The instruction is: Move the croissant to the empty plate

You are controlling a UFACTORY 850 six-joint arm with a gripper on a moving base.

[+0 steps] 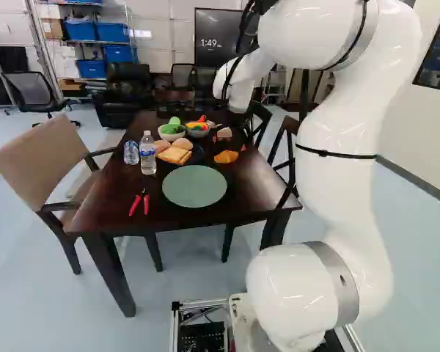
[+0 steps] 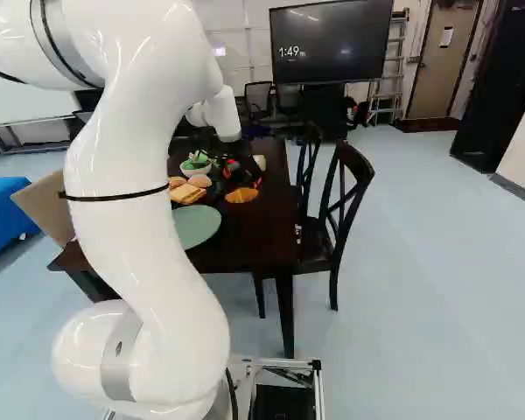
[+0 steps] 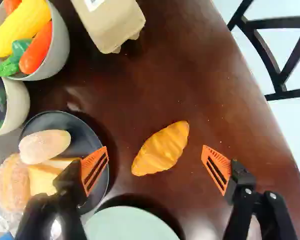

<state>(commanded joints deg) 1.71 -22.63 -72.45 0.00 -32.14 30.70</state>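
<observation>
While gripper is spread wide, croissant lies ahead of its gap, to far right of green plate; long axis slants near-left to far-right, so wrist turn seems needed.

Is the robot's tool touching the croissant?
Apart. The wrist view shows the tool open around the croissant, with brown tabletop showing between it and each of the orange pads.

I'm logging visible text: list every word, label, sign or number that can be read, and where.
"1:49", on the screen; letters beside it: too small.
Label on the taller bottle: too small.
Label on the carton: too small.
Sheet on the door: too small.
</observation>
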